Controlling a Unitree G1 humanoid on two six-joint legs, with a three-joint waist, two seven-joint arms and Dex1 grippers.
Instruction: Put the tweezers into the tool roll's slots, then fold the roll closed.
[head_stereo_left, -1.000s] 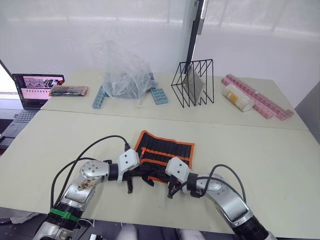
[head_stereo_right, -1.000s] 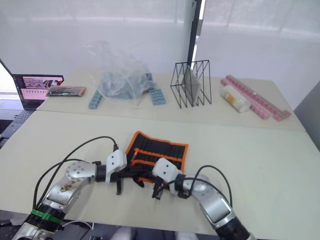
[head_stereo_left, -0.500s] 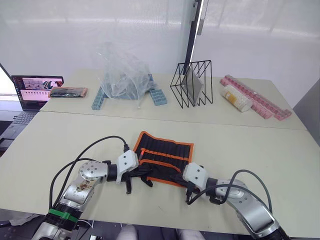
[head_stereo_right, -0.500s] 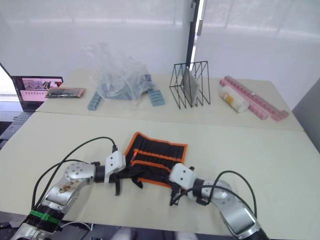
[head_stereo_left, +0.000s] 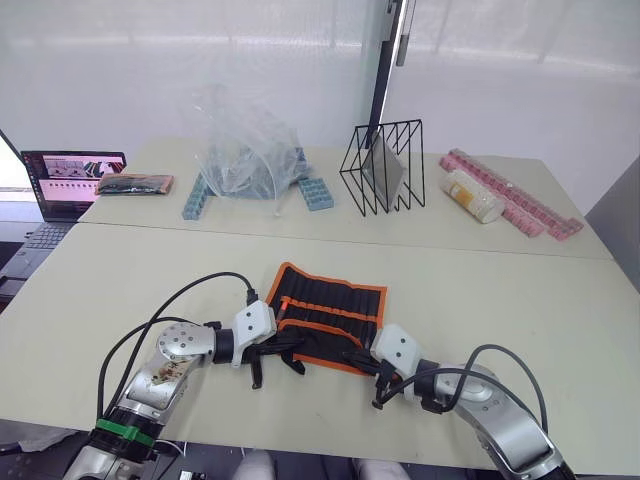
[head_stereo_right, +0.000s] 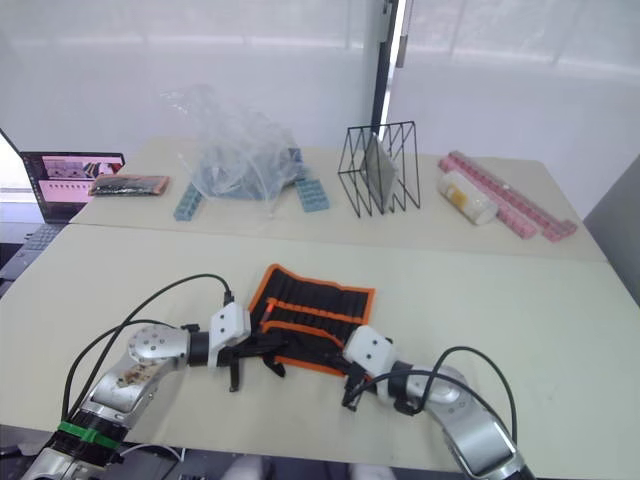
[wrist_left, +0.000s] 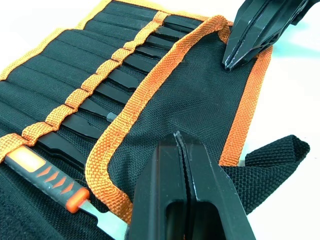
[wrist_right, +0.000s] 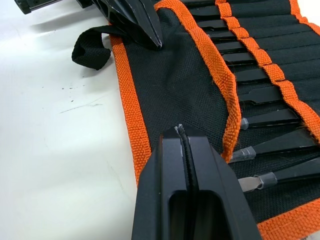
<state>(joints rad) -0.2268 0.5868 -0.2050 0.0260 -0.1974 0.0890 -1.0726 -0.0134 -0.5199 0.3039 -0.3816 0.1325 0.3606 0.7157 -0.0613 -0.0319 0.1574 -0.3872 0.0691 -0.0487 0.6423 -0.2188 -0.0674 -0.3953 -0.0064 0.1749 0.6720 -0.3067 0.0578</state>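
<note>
Pale beige tabletop (head_stereo_left: 520, 300) is carrying everything, with a second tabletop butting against its far edge and a white wall running behind. Far side is holding an open laptop (head_stereo_left: 65, 180), a flat dark pouch (head_stereo_left: 137, 183), a crumpled clear plastic bag (head_stereo_left: 245, 150) over blue trays, a black wire rack (head_stereo_left: 385, 165), a clear jar (head_stereo_left: 473, 195) and pink trays (head_stereo_left: 515, 200).

The tool roll (head_stereo_left: 325, 313) is lying open and flat near the front edge, between the two sets of fingers. The tweezers (wrist_left: 107, 100) are sitting in the slots (wrist_left: 90, 85) under the orange strip, side by side. An orange-handled tool (wrist_left: 47, 175) is lying at the roll's left end, just beside the left fingers. The near flap is folding up over the lower pocket row; the black strap (wrist_right: 90, 50) is trailing off the near edge onto the tabletop.

Left gripper (wrist_left: 182, 150) is reaching in low from the left, forearm near level, fingers pressing together with only a thin seam showing, tips sitting over the folded flap. Right gripper (wrist_right: 184, 135) is coming in low from the right, elbow bent outward, fingers also pressing together, tips over the flap's black fabric near its right end. Neither is pinching fabric that I can see.
</note>
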